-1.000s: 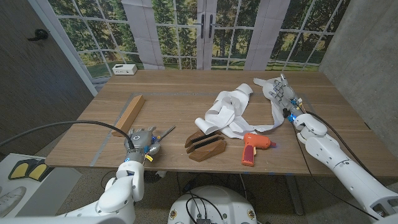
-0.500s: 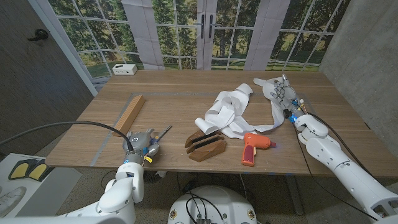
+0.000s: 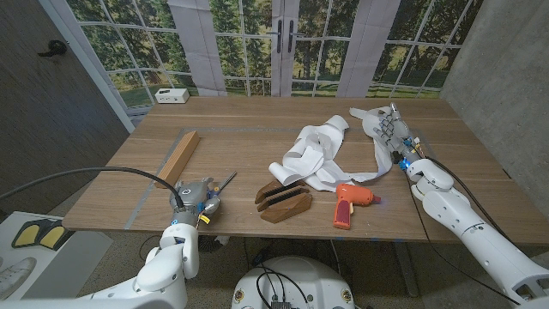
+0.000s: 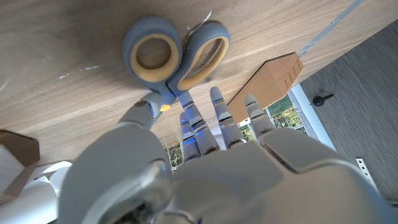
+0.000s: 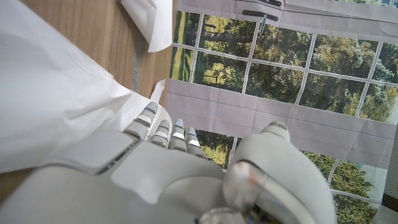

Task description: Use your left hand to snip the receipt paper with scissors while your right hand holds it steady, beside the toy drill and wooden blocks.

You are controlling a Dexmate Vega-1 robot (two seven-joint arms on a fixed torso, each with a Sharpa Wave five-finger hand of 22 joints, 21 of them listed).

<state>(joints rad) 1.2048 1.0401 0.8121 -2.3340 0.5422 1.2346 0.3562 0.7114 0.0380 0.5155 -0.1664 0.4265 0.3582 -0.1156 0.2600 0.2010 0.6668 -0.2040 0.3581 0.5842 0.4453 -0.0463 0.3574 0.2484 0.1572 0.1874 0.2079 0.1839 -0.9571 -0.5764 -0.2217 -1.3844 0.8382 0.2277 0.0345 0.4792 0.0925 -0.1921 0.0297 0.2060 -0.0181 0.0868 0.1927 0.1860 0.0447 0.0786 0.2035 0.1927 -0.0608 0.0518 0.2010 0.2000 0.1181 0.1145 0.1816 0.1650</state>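
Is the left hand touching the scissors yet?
Touching. In the left wrist view the left hand has its fingers against the scissors just below the handle loops, with no gap visible.

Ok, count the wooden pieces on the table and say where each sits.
2. A long wooden block lies on the table's left part, beyond the left robot hand. A dark slotted wooden block sits near the front edge, left of the toy drill.

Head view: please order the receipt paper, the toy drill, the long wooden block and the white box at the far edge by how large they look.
1. Receipt paper, the widest spread.
2. Long wooden block.
3. Toy drill, shorter than the block.
4. White box, smallest, though it lies farthest from the camera, so its true size is unsure.
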